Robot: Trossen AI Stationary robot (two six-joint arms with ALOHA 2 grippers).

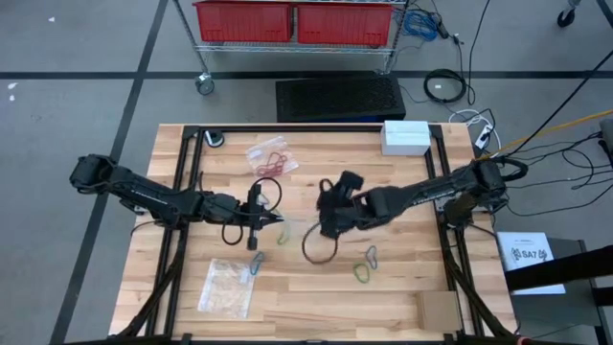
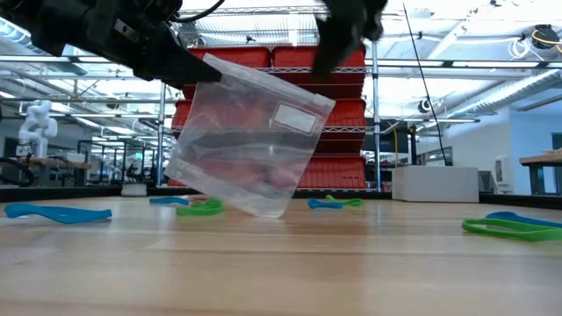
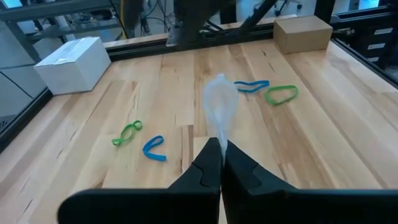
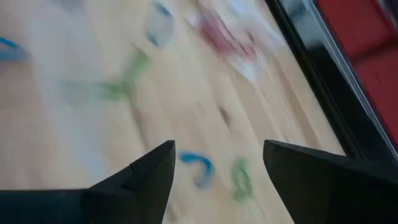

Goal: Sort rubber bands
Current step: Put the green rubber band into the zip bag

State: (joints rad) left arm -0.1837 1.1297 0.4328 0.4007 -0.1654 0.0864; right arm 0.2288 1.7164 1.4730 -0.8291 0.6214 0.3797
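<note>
Rubber bands (image 3: 272, 92) lie beyond left gripper's (image 3: 219, 163) closed fingers.

A held clear plastic bag (image 2: 250, 136) hangs over mid-table, blocking passage there; bare wood around the cardboard box (image 1: 440, 310) lies open.

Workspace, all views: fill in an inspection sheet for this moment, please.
Surface: wooden table, dark frame rails along its edges.
Job's things: green band and blue band loose on the wood; red bands inside a clear bag near the far edge.
Clutter: white box, small cardboard box, another clear bag near the front edge.
Grippers: left gripper shut on a hanging clear bag; right gripper open, holding nothing, above the table's middle.
Cables: black loops on both arms near the grippers; more on the floor.
Surroundings: red bins on a wire cart.
</note>
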